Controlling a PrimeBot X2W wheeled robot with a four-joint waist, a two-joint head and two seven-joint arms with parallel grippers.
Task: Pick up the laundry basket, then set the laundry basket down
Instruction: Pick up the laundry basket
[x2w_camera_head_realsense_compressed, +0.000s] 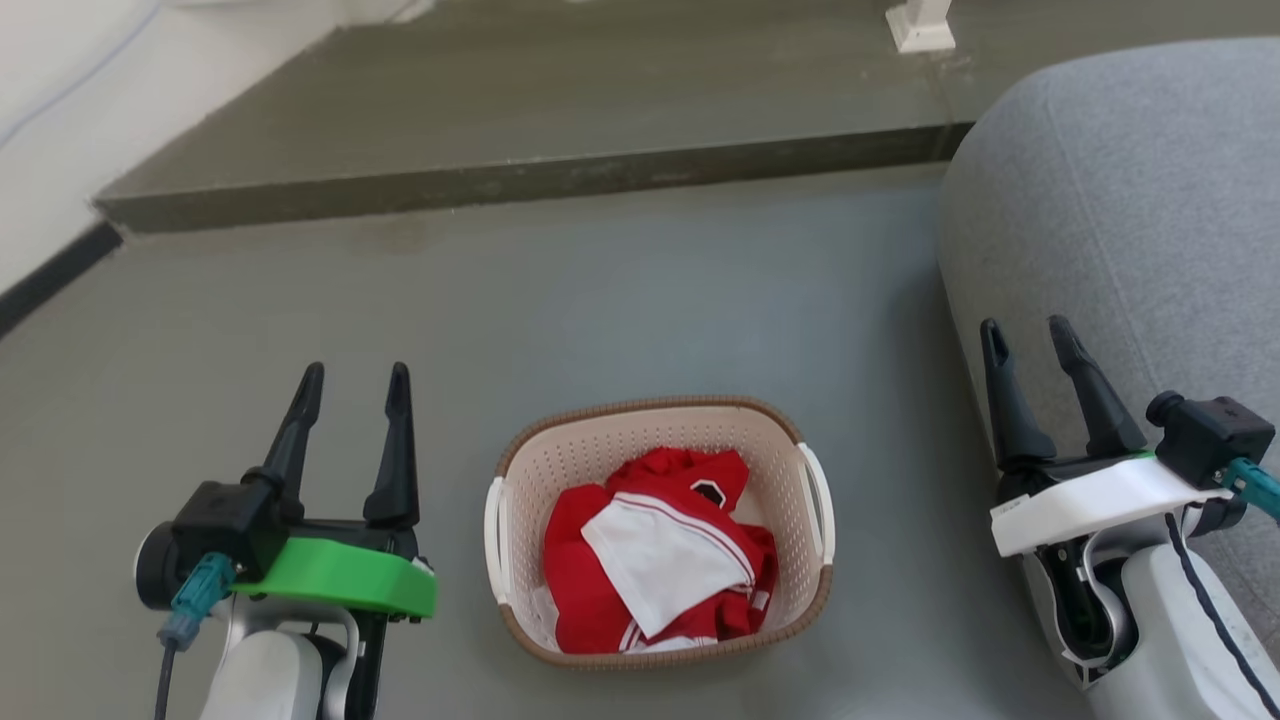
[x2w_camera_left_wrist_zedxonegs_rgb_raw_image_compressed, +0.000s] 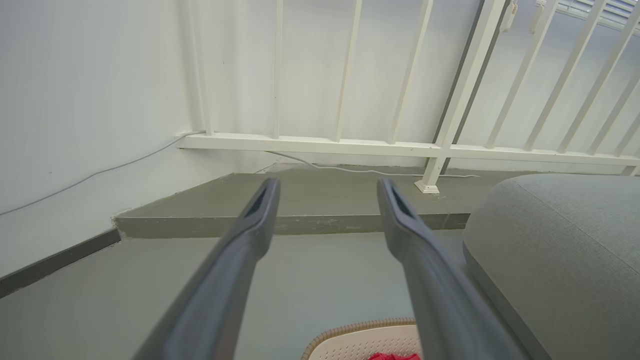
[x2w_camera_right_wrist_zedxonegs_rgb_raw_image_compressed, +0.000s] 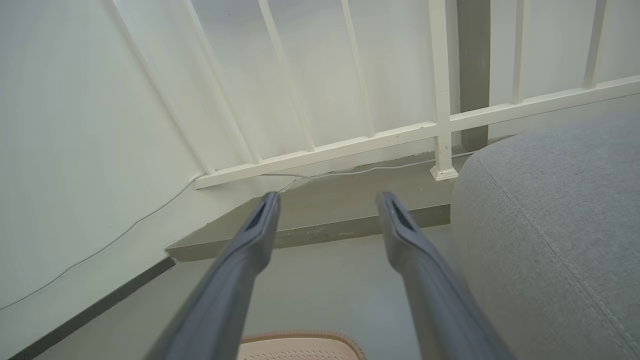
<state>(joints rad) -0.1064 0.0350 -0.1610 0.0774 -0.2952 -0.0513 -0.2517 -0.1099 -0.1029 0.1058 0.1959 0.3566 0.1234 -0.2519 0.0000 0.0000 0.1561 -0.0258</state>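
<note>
While on floor (x2w_camera_head_realsense_compressed: 650, 300), cream laundry basket (x2w_camera_head_realsense_compressed: 600, 450) holds red-white garment (x2w_camera_head_realsense_compressed: 660, 550), perhaps jersey.

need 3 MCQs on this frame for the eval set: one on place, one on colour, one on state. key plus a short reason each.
1. Where is the laundry basket?
A. on a shelf
B. on the floor, between the left gripper and the right gripper
C. on a chair

2. What colours are the clothes in it?
A. blue and yellow
B. red and white
C. all black

3. How do the two grippers stand?
A. both shut on the handles
B. left shut, right open
C. both open, holding nothing

Key:
1 B: the head view shows it standing on the floor with a gripper on either side, apart from both.
2 B: a red garment with a white panel lies inside.
3 C: each pair of fingers is spread, in the head view and in both wrist views, with nothing between them.
</note>
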